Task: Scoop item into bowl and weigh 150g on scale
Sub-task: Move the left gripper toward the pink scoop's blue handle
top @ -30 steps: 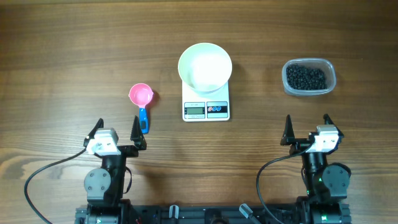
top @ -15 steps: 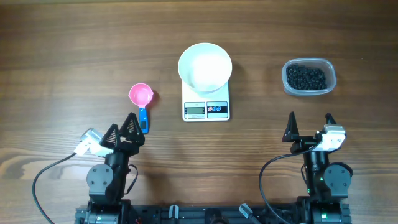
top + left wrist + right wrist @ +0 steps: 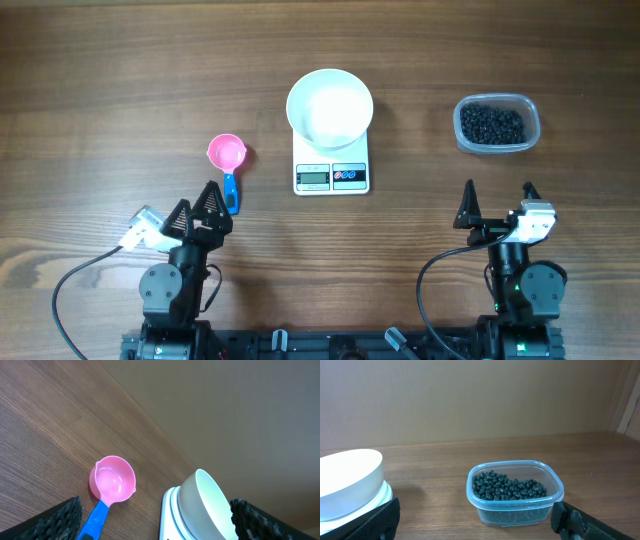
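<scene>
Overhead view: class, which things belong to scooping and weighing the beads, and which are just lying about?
Belong: black beads, clear tub, pink scoop, white bowl, scale.
Lying about: only the arms' black cables.

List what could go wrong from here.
1. The scoop lies left of the scale, the tub of beans right of it; the open left gripper may have to reach across, perhaps spilling beans.
2. The scoop's thin handle lies flat on the table, so a grasp might slip.
3. The bowl sits on the scale; a bump could shift it.
</scene>
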